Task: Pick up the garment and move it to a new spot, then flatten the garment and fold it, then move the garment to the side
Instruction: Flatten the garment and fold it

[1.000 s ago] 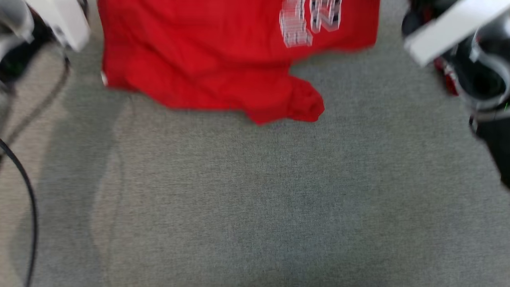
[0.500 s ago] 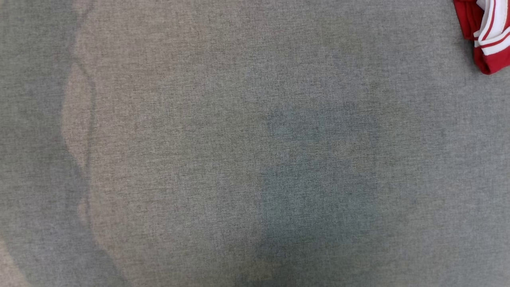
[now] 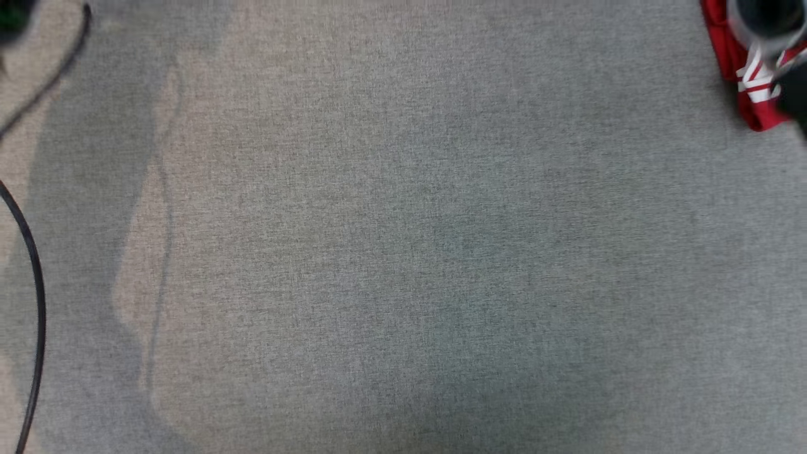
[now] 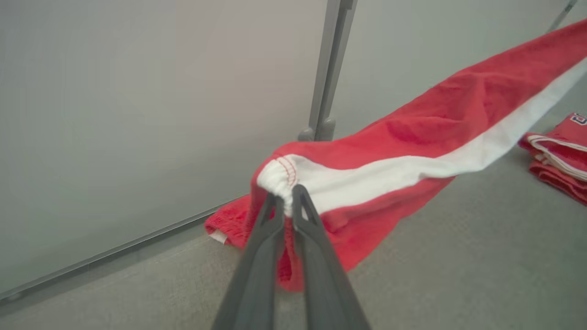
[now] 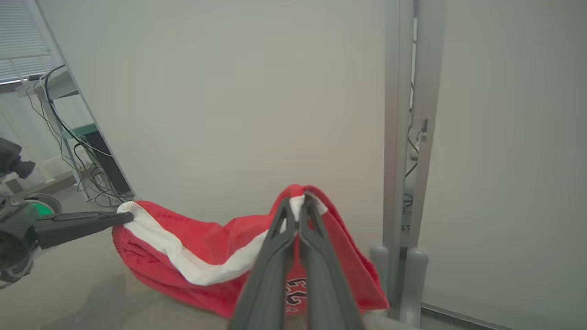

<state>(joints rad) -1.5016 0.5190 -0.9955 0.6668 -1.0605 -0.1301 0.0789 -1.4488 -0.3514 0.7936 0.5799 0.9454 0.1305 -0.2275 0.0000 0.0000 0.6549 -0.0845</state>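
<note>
My left gripper (image 4: 284,199) is shut on the gathered white end of a pair of red shorts (image 4: 412,137) with a broad white band. My right gripper (image 5: 297,201) is shut on the band's other end. The shorts (image 5: 206,256) sag between them, low over the grey table top, with a dark number near the bottom. In the right wrist view the left gripper (image 5: 124,217) comes in from the left. The garment (image 4: 557,153), red with striped trim and dark lettering, lies folded on the table top. One corner of the garment (image 3: 750,107) shows under a dark arm part (image 3: 766,19).
A grey cloth-covered table top spreads below the head camera, with a black cable (image 3: 34,284) along its left edge. Pale wall panels (image 5: 229,91) and a metal post (image 5: 406,160) stand close behind the shorts. Shelving with loose cables (image 5: 78,151) sits far left.
The arms have carried the red cloth with the number out of the head camera's view, and the garment's striped corner shows at the top right. A dark arm part now overlaps that corner.
</note>
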